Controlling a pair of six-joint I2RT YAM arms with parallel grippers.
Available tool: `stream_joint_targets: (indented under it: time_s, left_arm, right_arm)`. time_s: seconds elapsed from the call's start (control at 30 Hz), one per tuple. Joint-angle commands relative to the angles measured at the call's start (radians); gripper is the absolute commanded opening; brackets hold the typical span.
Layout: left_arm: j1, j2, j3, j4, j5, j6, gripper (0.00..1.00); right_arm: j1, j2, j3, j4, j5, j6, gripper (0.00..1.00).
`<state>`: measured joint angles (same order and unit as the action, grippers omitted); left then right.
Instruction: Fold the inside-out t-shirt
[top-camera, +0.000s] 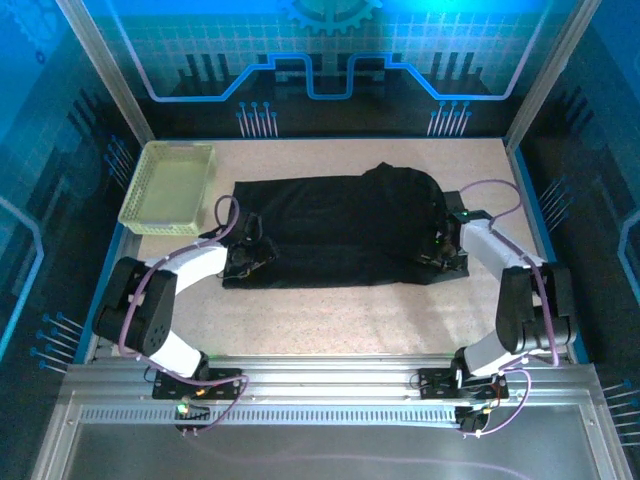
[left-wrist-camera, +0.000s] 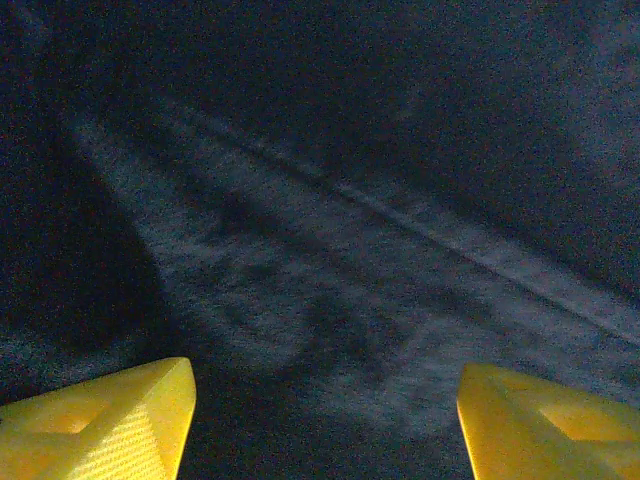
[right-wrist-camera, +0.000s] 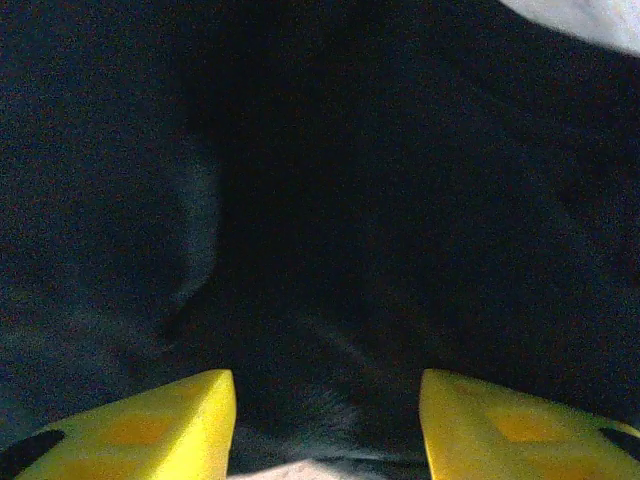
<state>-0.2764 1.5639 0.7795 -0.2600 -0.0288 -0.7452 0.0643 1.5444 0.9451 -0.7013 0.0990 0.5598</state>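
Lying flat across the middle of the counter, the inside-out t-shirt formed a long dark band whose long axis ran left to right, with a bunched hump at its right end. The mesh basket stood apart, off its far left corner. The left pincer sat low over the near left end of the cloth and the right pincer over the near right end, so each arm was nearer its own end and the bulk of the shirt stretched inward between them and off to the far side. Seen from the left wrist, the yellow fingers stood wide apart with nothing between them, and dark fabric crossed by a pale slanting seam lay just beyond. From the right wrist, that pincer's fingers were also parted, rather less widely, and held nothing; a sliver of pale counter showed between them at the near edge, so the shirt's edge seemed to lie just ahead of the tips. Any coming fold would probably turn on that layout: the two ends each lay within reach of one arm, and the near long edge ran between the pincers, ready to be taken at both ends together.
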Motion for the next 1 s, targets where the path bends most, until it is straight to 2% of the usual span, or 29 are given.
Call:
stream_joint_targets:
  time_s: [0.0, 0.1, 0.2, 0.33, 0.4, 0.53, 0.67, 0.83, 0.97]
  left_arm:
    - [0.014, 0.003, -0.032, 0.020, 0.007, -0.005, 0.71]
    - [0.028, -0.041, -0.062, -0.022, -0.036, 0.000, 0.71]
    - [0.029, -0.110, -0.040, -0.073, -0.071, 0.022, 0.74]
    - [0.028, -0.108, 0.173, -0.158, -0.066, 0.082, 0.79]
    - [0.028, -0.044, 0.304, -0.170, -0.048, 0.101, 0.81]
    - [0.026, 0.204, 0.591, -0.230, -0.008, 0.127, 0.81]
    - [0.028, 0.384, 0.761, -0.199, 0.015, 0.139, 0.81]
    - [0.034, 0.549, 0.901, -0.223, 0.028, 0.149, 0.82]
    - [0.043, 0.605, 0.887, -0.215, 0.059, 0.143, 0.81]
  right_arm:
    - [-0.078, 0.010, -0.049, 0.033, -0.018, 0.080, 0.51]
    - [-0.108, -0.061, -0.105, 0.026, 0.024, 0.111, 0.51]
    - [-0.099, -0.152, -0.073, -0.012, 0.075, 0.083, 0.52]
    - [-0.003, -0.149, 0.147, -0.046, 0.145, -0.010, 0.59]
    - [0.035, -0.072, 0.275, -0.051, 0.137, -0.051, 0.61]
    - [0.050, 0.166, 0.529, -0.022, 0.077, -0.101, 0.62]
    - [0.050, 0.405, 0.773, -0.014, 0.036, -0.161, 0.61]
    - [0.051, 0.643, 1.015, -0.062, -0.034, -0.192, 0.60]
    - [0.041, 0.767, 1.109, -0.139, -0.037, -0.155, 0.59]
